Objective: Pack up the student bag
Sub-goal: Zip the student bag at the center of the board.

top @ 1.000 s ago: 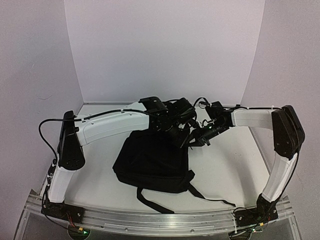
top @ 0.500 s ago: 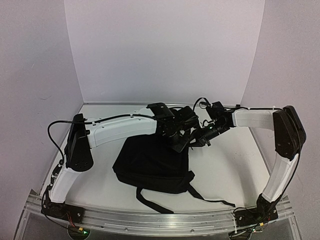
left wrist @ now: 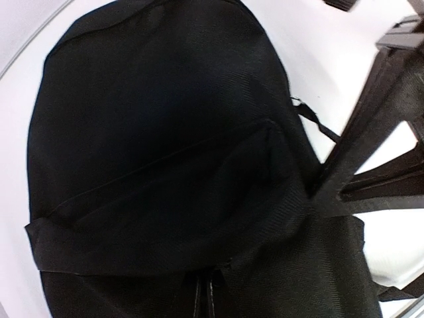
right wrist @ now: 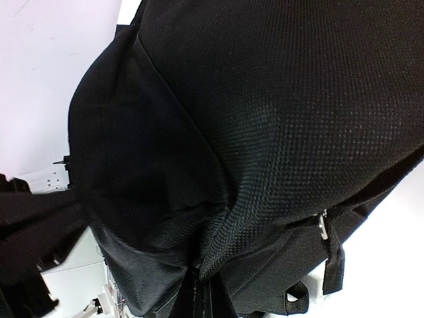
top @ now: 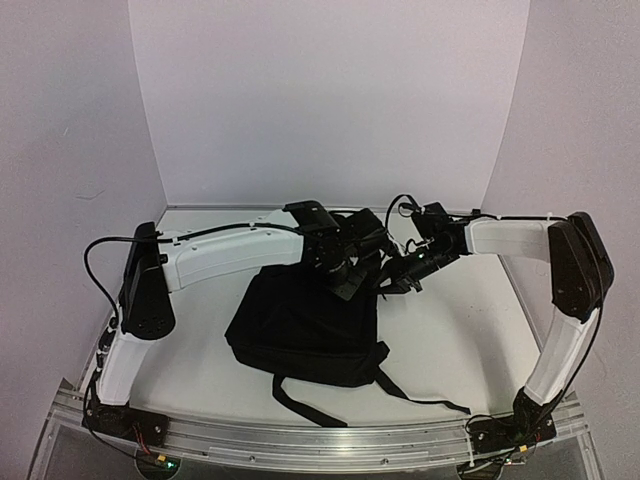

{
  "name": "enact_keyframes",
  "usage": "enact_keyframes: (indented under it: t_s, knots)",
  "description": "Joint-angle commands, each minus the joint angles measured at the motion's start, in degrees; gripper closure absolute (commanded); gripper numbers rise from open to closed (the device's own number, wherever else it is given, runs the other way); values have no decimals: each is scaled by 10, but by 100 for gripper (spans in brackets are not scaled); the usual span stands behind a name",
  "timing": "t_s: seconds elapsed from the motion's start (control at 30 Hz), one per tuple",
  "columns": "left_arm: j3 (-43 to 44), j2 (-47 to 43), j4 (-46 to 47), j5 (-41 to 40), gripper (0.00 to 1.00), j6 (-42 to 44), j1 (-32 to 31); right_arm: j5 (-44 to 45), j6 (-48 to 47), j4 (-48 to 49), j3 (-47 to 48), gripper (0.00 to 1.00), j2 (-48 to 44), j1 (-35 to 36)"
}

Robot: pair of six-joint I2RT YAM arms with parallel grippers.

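Note:
The student bag (top: 305,325), a large soft black backpack, lies in the middle of the white table, its straps trailing toward the near edge. The right gripper is at its right side edge, the left one over its upper part. My left gripper (top: 346,284) is shut, pinching a fold of the bag's fabric. In the left wrist view the bag (left wrist: 165,165) fills the frame, bunched at the closed fingertips (left wrist: 211,299). My right gripper (top: 390,280) is shut on the bag's fabric too. The right wrist view shows the bag (right wrist: 265,112) pulled into a pleat at the fingers (right wrist: 199,299), with a zipper pull (right wrist: 324,225) beside it.
Loose black straps (top: 420,392) stretch from the bag toward the right arm's base. An aluminium rail (top: 320,440) runs along the near edge. White walls close the table at the back and both sides. The right arm's gripper body (left wrist: 377,152) stands close to the left wrist.
The left gripper has closed onto the bag's top fabric, and the left arm has shifted slightly. The right gripper has kept its hold in place.

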Motion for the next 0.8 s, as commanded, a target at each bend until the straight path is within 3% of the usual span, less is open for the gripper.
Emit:
enact_keyframes:
  t_s: [0.0,0.2,0.33,0.57,0.77]
  knots:
    - [-39,-73,-26,-36,100,-4,22,44,-10,0,-7,100,-25,1]
    - [-102,-112,-2,-23,100,-6,43,57,-16,-2,-7,100,-30,-4]
    - [-121,-124,19,-9,100,-3,47,16,-27,-4,1,100,-45,-3]
    - [-134,-131,67,34,100,-3,47,-24,-23,-3,17,54,-81,10]
    - [-135,-127,78,47,100,-6,48,20,-17,-4,36,52,-61,26]
